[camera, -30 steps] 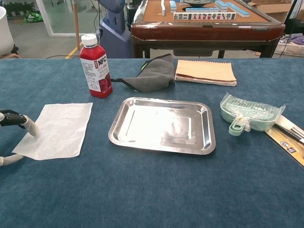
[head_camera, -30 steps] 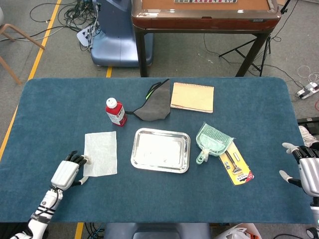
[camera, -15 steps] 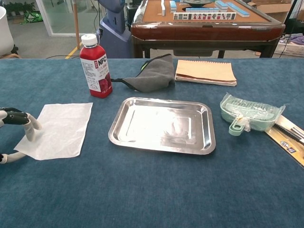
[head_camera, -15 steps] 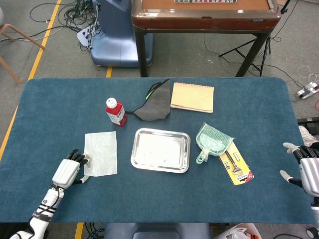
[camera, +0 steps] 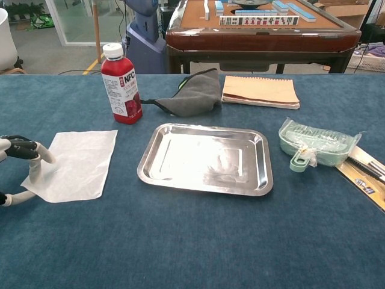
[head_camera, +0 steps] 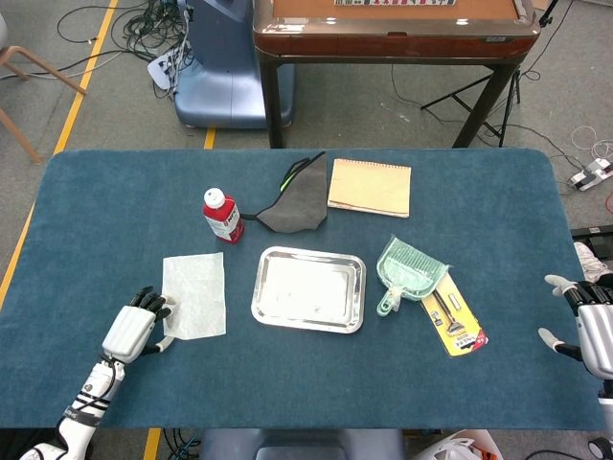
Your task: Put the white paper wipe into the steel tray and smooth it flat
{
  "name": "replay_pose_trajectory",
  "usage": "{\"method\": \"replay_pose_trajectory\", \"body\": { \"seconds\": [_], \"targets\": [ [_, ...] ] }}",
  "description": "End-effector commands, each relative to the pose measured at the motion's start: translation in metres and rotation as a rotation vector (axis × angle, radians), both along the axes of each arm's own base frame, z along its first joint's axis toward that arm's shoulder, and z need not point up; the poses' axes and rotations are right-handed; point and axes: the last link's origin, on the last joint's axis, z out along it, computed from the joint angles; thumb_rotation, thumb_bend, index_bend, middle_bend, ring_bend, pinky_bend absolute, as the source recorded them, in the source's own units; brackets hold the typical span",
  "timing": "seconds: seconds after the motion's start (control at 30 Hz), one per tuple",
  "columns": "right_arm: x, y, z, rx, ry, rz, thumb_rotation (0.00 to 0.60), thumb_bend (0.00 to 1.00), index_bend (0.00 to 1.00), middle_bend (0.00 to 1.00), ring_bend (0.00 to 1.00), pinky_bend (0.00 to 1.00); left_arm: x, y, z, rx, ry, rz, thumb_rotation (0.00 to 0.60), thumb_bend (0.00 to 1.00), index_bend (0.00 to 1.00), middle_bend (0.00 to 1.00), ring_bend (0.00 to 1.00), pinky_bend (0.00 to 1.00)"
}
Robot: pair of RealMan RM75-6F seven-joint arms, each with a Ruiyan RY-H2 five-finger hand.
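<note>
The white paper wipe (head_camera: pixel 194 295) (camera: pixel 75 162) lies flat on the blue table, left of the steel tray (head_camera: pixel 308 254) (camera: pixel 204 186), which holds nothing. My left hand (head_camera: pixel 134 329) (camera: pixel 21 168) sits at the wipe's near-left corner. One finger curls down onto the paper's edge and the thumb lies apart below it, so nothing is gripped. My right hand (head_camera: pixel 589 326) hovers at the table's far right edge with fingers spread and holds nothing; the chest view does not show it.
A red bottle (head_camera: pixel 221 215) (camera: pixel 120 84) stands behind the wipe. A grey cloth (head_camera: pixel 295 203) and a tan notebook (head_camera: pixel 370 187) lie behind the tray. A green dustpan (head_camera: pixel 407 270) and a yellow packaged tool (head_camera: pixel 455 321) lie right of it.
My left hand has crept a little to the right onto the wipe's left edge, nudging that corner slightly. The right hand has hardly moved.
</note>
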Motion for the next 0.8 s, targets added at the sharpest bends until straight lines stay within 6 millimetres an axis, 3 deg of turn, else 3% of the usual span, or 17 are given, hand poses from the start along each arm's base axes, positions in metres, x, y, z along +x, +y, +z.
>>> {"method": "replay_pose_trajectory", "body": {
  "seconds": [0.03, 0.27, 0.57, 0.8],
  "targets": [
    [0.000, 0.000, 0.000, -0.001, 0.000, 0.000, 0.600, 0.07, 0.27, 0.39, 0.28, 0.34, 0.000, 0.000, 0.000, 0.000, -0.001, 0.000, 0.600, 0.27, 0.61, 0.30, 0.21, 0.09],
    [0.000, 0.000, 0.001, -0.002, 0.000, 0.002, 0.600, 0.07, 0.28, 0.39, 0.28, 0.34, 0.000, -0.001, -0.003, -0.009, 0.004, 0.003, 0.600, 0.30, 0.62, 0.30, 0.20, 0.09],
    [-0.001, 0.000, 0.001, -0.004, -0.002, -0.002, 0.600, 0.07, 0.28, 0.39, 0.28, 0.34, 0.000, 0.002, -0.004, -0.015, 0.010, 0.000, 0.600, 0.42, 0.63, 0.30, 0.20, 0.09],
    [-0.002, -0.001, 0.002, -0.003, -0.006, 0.000, 0.600, 0.07, 0.28, 0.39, 0.28, 0.34, 0.012, 0.016, 0.005, -0.004, -0.028, -0.035, 0.600, 0.44, 0.63, 0.30, 0.20, 0.09]
  ]
}}
